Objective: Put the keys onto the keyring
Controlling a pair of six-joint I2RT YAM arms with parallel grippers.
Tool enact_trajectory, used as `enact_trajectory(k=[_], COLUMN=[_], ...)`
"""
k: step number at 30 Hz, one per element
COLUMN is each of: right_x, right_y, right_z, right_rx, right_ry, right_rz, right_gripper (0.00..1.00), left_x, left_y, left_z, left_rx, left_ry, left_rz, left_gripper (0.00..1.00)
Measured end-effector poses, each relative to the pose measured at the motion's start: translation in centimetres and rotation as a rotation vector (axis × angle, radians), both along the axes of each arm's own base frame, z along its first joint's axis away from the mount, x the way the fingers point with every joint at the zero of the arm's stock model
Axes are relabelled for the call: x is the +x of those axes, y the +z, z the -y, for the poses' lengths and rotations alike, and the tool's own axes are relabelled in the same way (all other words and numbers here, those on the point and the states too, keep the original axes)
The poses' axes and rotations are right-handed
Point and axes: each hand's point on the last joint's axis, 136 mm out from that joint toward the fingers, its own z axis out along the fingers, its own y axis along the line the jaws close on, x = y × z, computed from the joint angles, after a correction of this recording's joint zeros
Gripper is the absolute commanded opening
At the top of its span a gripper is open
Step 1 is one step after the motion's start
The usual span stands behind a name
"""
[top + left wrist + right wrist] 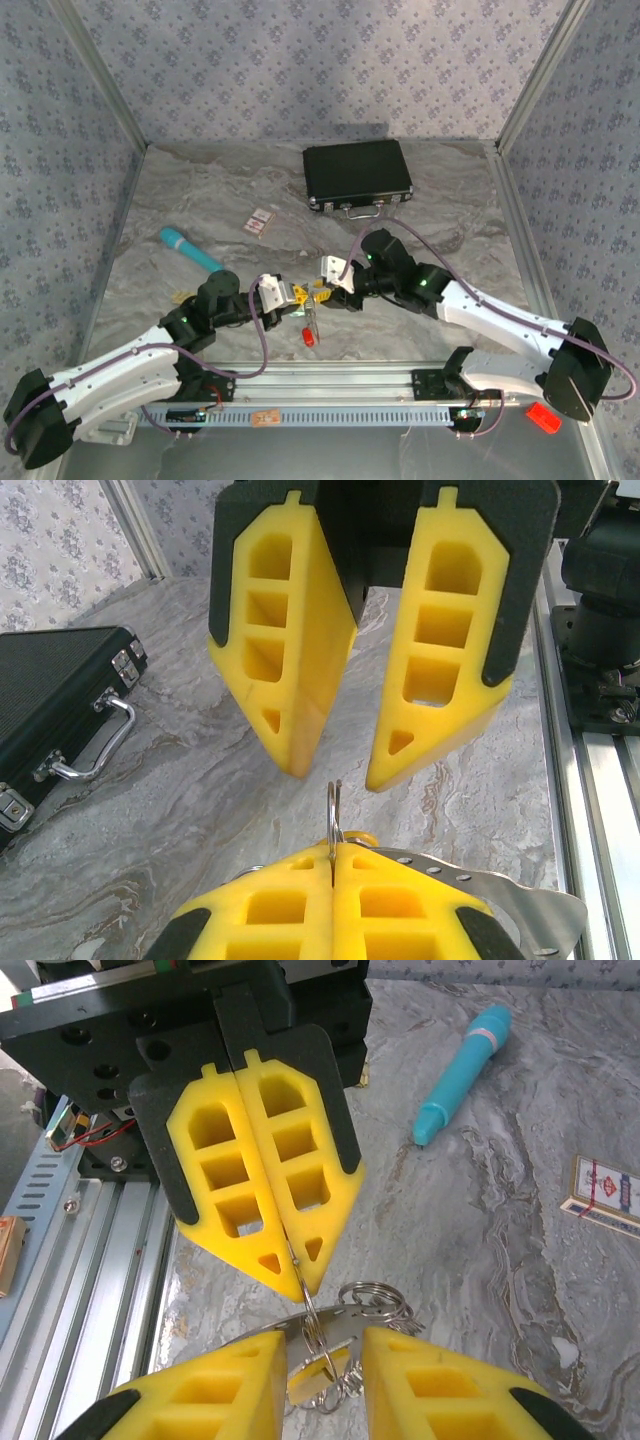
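Left wrist view: left fingers [290,905] clamp the keyring [335,815]; right fingers [290,650] apart, nothing between them.

This is a robot test booth in a lab. A left arm [120,375] and a right arm [500,315], trailing cables [265,345], are bolted to a slotted aluminium rail [330,380] at the edge of a marble-patterned table [200,190]. Metal posts [100,72] and floral-print panels [320,60] box it in.
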Motion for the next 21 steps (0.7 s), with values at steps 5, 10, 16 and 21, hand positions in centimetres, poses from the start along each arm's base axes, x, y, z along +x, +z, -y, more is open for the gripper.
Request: enact_trajectory(k=[5, 10, 16, 21], right_x=[0.01, 0.15, 0.11, 0.37], right_y=[-0.52, -0.83, -0.63, -0.33], right_z=[-0.36, -0.60, -0.89, -0.95], right_rx=[-0.007, -0.011, -0.067, -0.160], right_ry=[0.009, 0.010, 0.018, 0.022], right_rz=[-0.010, -0.015, 0.017, 0.069], right_gripper=[0.15, 0.00, 0.00, 0.00], left_x=[0.00, 0.06, 0.64, 0.89], left_y=[0.00, -0.04, 0.04, 0.65], left_z=[0.00, -0.04, -0.30, -0.34], left_rx=[0.000, 0.002, 0.022, 0.038], left_ry=[0.000, 0.004, 0.039, 0.049], left_rz=[0.000, 0.000, 0.003, 0.010], left_gripper=[0.00, 0.02, 0.19, 0.17])
